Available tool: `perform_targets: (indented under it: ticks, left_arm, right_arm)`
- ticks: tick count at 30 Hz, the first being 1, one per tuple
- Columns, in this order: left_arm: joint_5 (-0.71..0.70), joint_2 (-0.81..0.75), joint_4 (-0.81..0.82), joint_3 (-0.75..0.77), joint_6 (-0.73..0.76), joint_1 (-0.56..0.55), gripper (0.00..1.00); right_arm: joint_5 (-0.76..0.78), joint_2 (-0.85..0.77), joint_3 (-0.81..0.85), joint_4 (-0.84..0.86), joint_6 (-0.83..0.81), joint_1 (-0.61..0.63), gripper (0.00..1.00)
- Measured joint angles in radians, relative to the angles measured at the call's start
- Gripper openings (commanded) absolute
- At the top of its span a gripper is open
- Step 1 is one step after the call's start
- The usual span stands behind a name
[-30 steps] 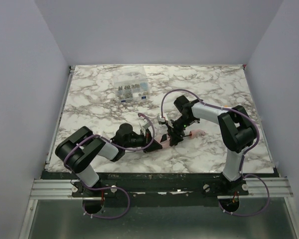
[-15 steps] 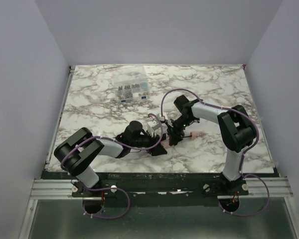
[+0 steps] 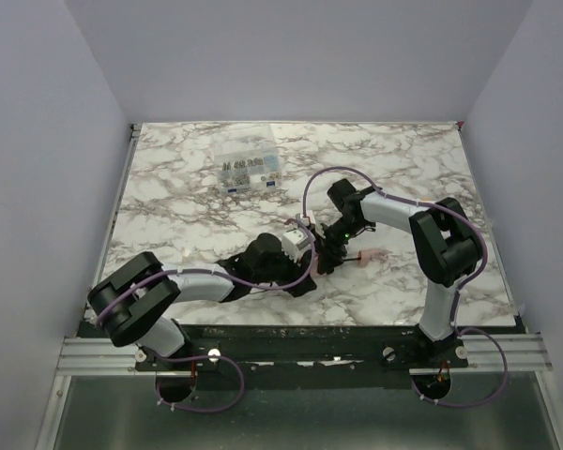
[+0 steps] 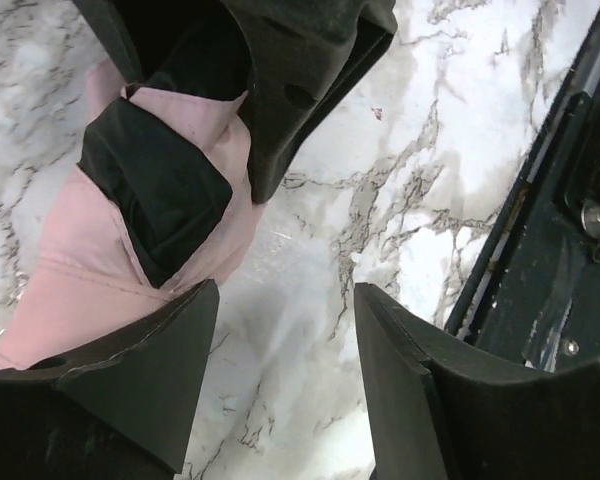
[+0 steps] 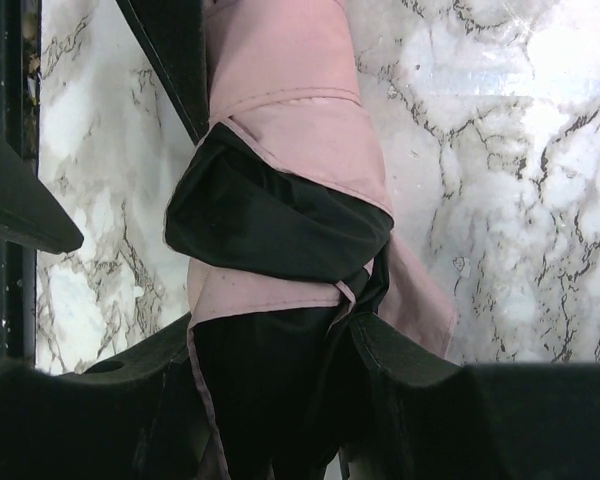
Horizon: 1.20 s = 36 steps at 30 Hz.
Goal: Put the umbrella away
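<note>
The umbrella (image 5: pixel 280 180) is a rolled bundle of pale pink and black fabric lying on the marble table (image 3: pixel 188 206). My right gripper (image 5: pixel 275 340) is shut on its lower part, with a finger on each side of the bundle. From above, the right gripper (image 3: pixel 328 251) is at the table's near middle, and the umbrella's pink end (image 3: pixel 368 254) sticks out to its right. My left gripper (image 4: pixel 287 300) is open, with only bare marble between its fingers. The umbrella (image 4: pixel 70 270) lies just beyond its left finger. From above, the left gripper (image 3: pixel 307 267) sits close to the left of the right one.
A clear plastic compartment box (image 3: pixel 249 169) of small parts stands at the back, left of centre. The table's dark front rail (image 4: pixel 550 250) runs close to the right of the left gripper. The left gripper's finger (image 5: pixel 15 195) shows beside the umbrella in the right wrist view.
My left gripper has gone from shut to open. Its arm has reached to the right, up against the umbrella and the right gripper. The right arm has not moved.
</note>
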Motion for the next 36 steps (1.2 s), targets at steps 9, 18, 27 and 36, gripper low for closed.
perform_targets:
  ticks: [9, 18, 27, 36]
  left_arm:
    - [-0.179, -0.272, -0.062, -0.113, 0.052, -0.073, 0.85]
    - [-0.301, -0.629, -0.029, -0.187, 0.034, -0.063, 0.99]
    - [-0.169, -0.531, 0.047, -0.295, -0.066, 0.071, 0.95]
    - [-0.154, -0.457, 0.026, -0.275, -0.080, 0.127, 0.97]
  right_arm:
    - [-0.005, 0.002, 0.000, 0.006, 0.014, -0.001, 0.01]
    - [-0.005, 0.002, 0.000, 0.006, 0.013, -0.001, 0.01]
    - [0.011, -0.059, -0.057, 0.065, -0.010, 0.004, 0.15]
    - [0.196, -0.220, -0.176, 0.152, -0.076, 0.033, 0.74]
